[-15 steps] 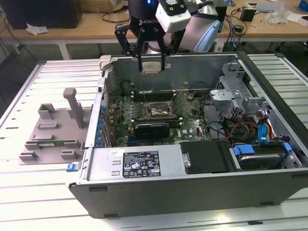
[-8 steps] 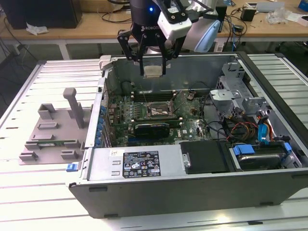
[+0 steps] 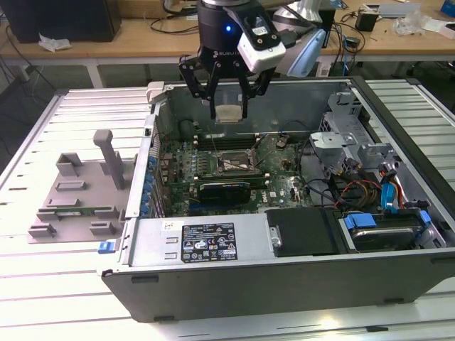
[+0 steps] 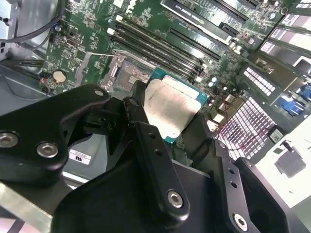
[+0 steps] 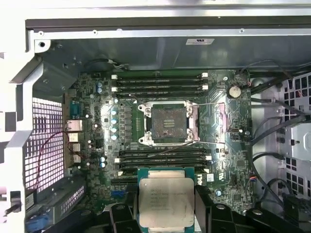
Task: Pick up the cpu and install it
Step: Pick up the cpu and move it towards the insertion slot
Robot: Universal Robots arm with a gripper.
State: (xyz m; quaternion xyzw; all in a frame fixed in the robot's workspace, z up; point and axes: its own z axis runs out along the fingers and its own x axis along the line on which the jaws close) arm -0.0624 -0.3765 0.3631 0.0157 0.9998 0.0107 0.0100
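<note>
The gripper point(image 3: 228, 108) is clamped on the cpu point(image 5: 166, 200) by its edges, holding it flat and metal side up, raised clear of the open socket point(image 5: 169, 123), probably so the chip can be squared to that empty seat.

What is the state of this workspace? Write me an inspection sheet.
Surface: slatted white metal table, carrying an open grey computer case.
Job's things: silvery square cpu chip held above the green motherboard; its metal-framed socket lies open, empty.
Clutter: grey plastic tray with upright posts, beside the case.
Grippers: black gripper, fingers shut on the chip.
Cables: coloured wires inside the case.
Surroundings: wooden bench behind.
</note>
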